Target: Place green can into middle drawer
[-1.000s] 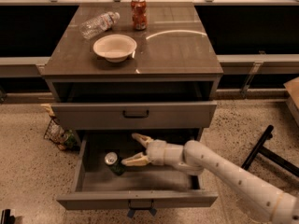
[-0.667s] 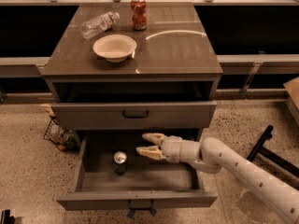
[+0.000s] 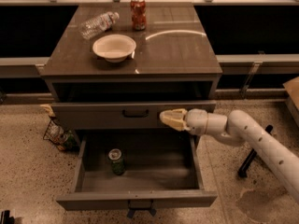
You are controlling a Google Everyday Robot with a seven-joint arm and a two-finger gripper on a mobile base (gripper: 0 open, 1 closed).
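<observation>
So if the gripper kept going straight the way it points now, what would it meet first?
The gripper points left along the shallower drawer front. Its black handle looks first in line, though depth is unclear and it may pass in front.

robot lab: hand (image 3: 169, 118) at grey cabinet (image 3: 177, 55), speckled floor (image 3: 28, 171).

Dim, warm brownish light falls from above. A bright curved glare streak crosses the cabinet top (image 3: 177, 55), upper centre. The open drawer (image 3: 135, 200) is shadowed at its back, the green can (image 3: 116, 161) dark within. The gripper (image 3: 173, 119), centre right, shows pale. Black background; floor (image 3: 28, 171) evenly lit.
</observation>
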